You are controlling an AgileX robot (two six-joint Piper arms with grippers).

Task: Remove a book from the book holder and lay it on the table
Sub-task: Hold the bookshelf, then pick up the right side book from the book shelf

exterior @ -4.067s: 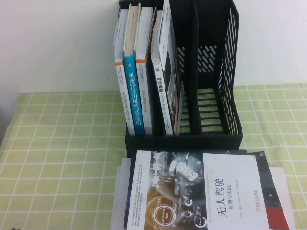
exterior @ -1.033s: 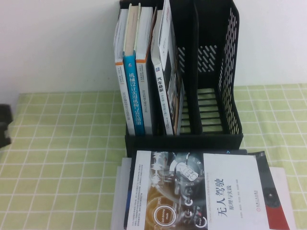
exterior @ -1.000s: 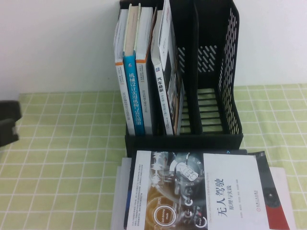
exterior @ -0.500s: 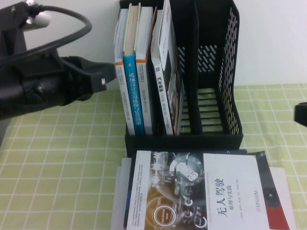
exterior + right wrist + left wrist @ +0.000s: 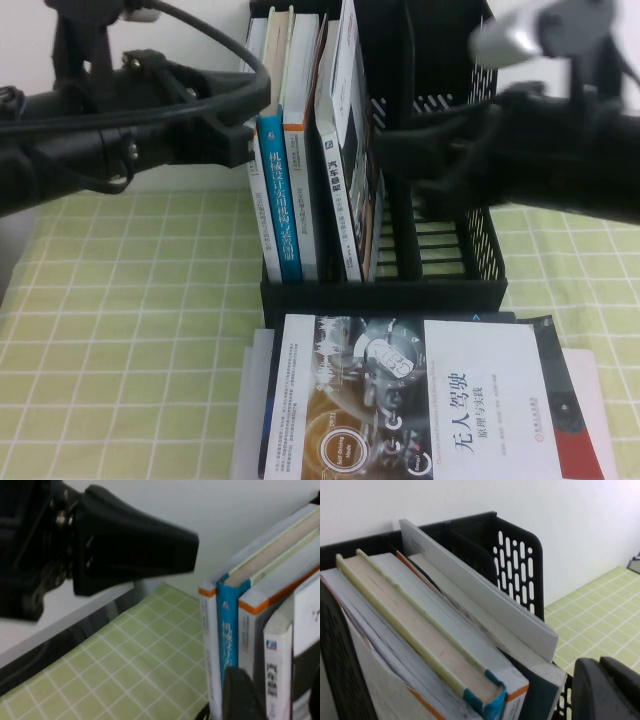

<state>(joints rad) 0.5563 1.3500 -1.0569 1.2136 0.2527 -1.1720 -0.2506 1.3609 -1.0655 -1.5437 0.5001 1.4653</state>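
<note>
The black book holder [image 5: 484,268] stands at the back of the table with several upright books [image 5: 290,190] in its left slots. My left gripper [image 5: 248,122] hovers at the left side of the books near their tops, fingers together and empty; its fingers [image 5: 606,689] show beside the book tops [image 5: 420,645]. My right gripper [image 5: 386,152] reaches in from the right at the white-spined book [image 5: 345,190]. In the right wrist view it [image 5: 277,700] is open, with that book's spine [image 5: 277,645] between its fingers. The left gripper [image 5: 135,550] also shows there.
A large book [image 5: 430,400] lies flat on other papers in front of the holder. The holder's rightmost slot holds no books. A green checked cloth [image 5: 120,330] covers the table, and a white wall stands behind.
The left arm has moved right, up to the books. The right arm has swung in from the right edge to the front of the holder.
</note>
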